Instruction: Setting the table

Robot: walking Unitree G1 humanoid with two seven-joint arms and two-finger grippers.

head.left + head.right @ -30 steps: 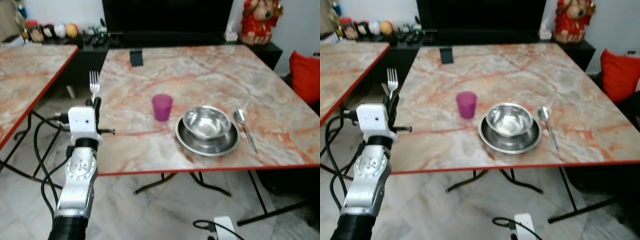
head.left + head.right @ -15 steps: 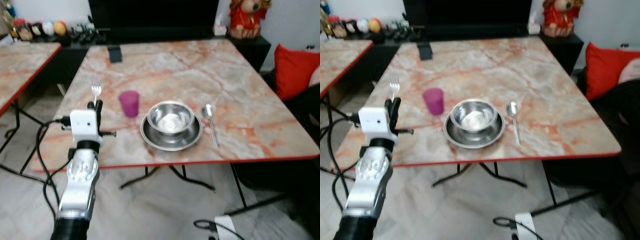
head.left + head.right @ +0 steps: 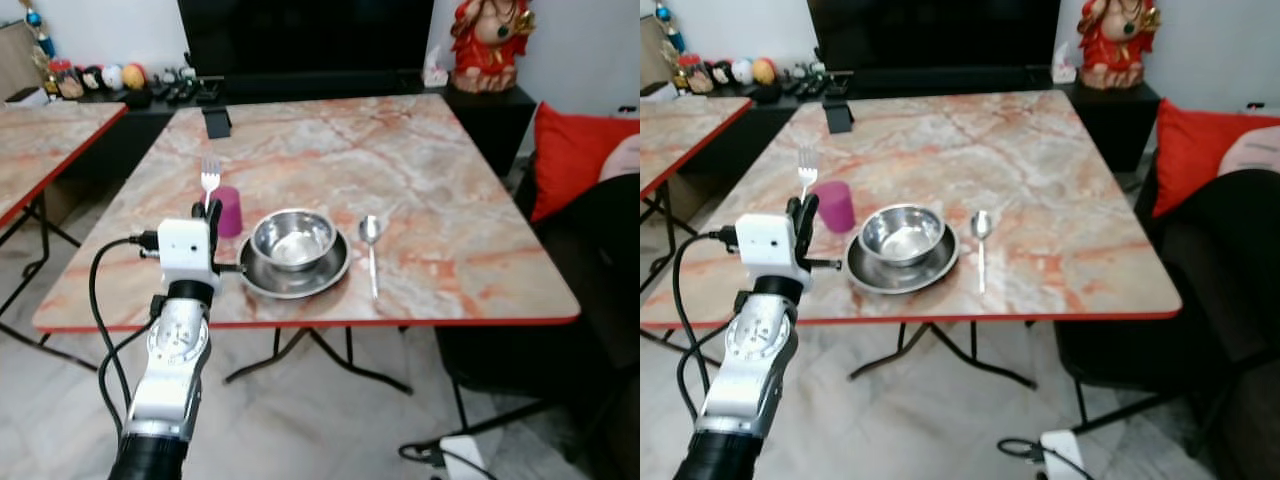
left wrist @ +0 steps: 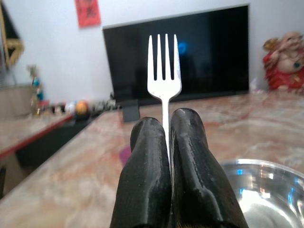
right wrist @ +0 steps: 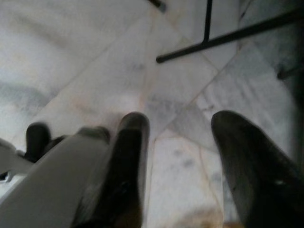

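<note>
A marble table [image 3: 430, 170] is seen ahead, its near edge trimmed in red. On it a steel plate [image 3: 330, 272] carries a bowl [image 3: 293, 239], which serves as landmark here. A pink cup [image 3: 229, 210] stands just left of the bowl — a spoon [image 3: 371, 248] lies just right of it. The left gripper [image 4: 169, 142] is held at the table's near edge, left of the bowl, jaws clamped on a fork [image 4: 163, 71] kept upright, tines up. The right gripper [image 5: 178, 156] hangs over the floor [image 5: 95, 61] — jaws apart.
</note>
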